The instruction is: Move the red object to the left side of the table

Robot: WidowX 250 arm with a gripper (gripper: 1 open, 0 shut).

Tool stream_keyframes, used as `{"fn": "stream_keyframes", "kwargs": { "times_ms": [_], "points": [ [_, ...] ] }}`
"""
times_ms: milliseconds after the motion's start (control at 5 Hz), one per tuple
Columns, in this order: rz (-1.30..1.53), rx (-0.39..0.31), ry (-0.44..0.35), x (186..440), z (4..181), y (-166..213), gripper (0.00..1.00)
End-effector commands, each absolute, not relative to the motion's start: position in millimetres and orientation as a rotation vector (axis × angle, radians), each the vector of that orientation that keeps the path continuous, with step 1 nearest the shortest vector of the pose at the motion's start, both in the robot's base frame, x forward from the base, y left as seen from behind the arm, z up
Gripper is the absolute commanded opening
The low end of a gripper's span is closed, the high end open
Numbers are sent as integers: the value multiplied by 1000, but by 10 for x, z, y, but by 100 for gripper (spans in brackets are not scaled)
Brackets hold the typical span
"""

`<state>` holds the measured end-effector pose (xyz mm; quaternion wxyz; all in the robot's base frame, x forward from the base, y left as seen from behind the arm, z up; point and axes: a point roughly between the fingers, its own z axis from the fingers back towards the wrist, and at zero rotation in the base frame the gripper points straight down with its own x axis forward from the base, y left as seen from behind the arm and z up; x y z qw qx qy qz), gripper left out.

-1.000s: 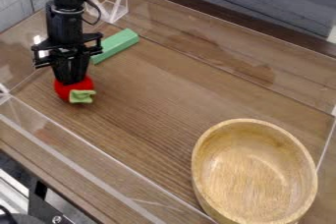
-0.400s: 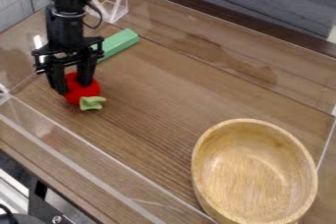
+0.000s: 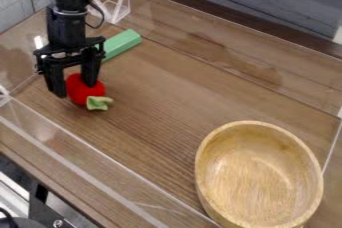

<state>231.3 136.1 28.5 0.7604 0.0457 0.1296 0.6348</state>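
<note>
The red object [image 3: 86,93] is a small strawberry-like toy with a light green leafy end, lying on the brown wood-grain table [image 3: 201,82] near its left side. My black gripper [image 3: 71,79] points down right over it, jaws open, one finger on each side of the toy's upper part. The fingertips sit just above the tabletop and part of the toy is hidden behind them. Nothing is gripped.
A green rectangular block [image 3: 120,43] lies just behind the gripper. A round wooden bowl [image 3: 259,173] sits at the front right. Low clear acrylic walls [image 3: 80,172] edge the table, one close in front of the toy.
The jaws have spread apart from around the red toy, letting it go. The toy rests slightly further right on the table. The hand has barely shifted.
</note>
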Motion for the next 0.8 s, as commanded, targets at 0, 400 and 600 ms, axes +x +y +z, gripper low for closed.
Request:
{"fn": "stream_keyframes", "kwargs": {
  "times_ms": [0,400,600],
  "points": [
    [1458,75,288,2374,421,1305,100],
    [1517,66,291,2356,683,1352,100],
    [1510,68,284,2284,827,1426,100]
  ]
}}
